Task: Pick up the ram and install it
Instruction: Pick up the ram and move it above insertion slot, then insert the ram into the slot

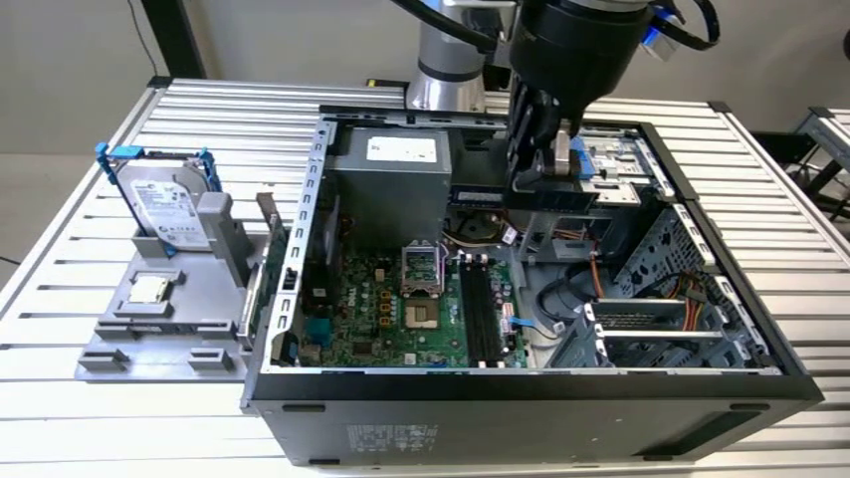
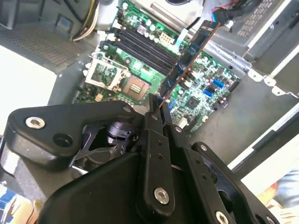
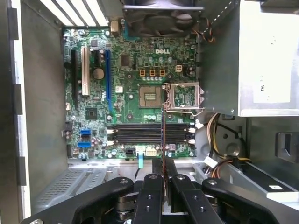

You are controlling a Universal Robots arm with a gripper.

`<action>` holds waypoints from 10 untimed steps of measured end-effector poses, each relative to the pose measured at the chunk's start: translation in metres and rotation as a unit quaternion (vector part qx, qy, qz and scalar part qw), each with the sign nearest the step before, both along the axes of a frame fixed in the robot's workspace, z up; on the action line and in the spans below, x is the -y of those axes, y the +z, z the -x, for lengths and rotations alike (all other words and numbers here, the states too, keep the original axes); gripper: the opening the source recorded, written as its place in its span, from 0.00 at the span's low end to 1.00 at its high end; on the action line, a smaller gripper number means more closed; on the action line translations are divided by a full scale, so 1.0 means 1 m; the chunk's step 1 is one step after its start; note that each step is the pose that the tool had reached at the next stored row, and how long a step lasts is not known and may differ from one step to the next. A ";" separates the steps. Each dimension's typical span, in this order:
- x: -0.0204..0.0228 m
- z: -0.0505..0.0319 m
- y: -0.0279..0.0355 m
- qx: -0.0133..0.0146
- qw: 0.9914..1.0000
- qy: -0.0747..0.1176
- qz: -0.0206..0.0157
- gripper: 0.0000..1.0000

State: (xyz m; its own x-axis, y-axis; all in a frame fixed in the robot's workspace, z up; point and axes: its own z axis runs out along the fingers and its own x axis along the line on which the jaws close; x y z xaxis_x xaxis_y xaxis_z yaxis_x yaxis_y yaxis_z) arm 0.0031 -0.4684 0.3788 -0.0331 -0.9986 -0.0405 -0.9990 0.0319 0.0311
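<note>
Second wrist view, slim blue-green ram [image 2: 189,58], clamped in gripper [image 2: 155,108], over green motherboard [image 2: 203,91]

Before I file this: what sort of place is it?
Probably a robotics lab bench for computer assembly: an open desktop case on a slatted metal table, a hard drive in a grey fixture, the gripper holding the ram over the motherboard.

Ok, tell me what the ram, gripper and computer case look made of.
The ram: circuit-board laminate, blue-green, with a coppery edge. The gripper, clamped on it: matte black links with bright screws, likely metal or hard plastic. The computer case: sheet metal, dark painted outside, bare grey inside.
</note>
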 end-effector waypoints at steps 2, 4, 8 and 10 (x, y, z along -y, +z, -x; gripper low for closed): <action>-0.0045 -0.0008 0.0000 0.000 1.000 0.000 0.000 0.00; -0.0084 -0.0016 0.0000 0.000 1.000 0.000 0.000 0.00; -0.0143 -0.0025 0.0000 0.000 1.000 -0.002 0.000 0.00; -0.0155 -0.0026 -0.0001 0.000 1.000 -0.006 0.000 0.00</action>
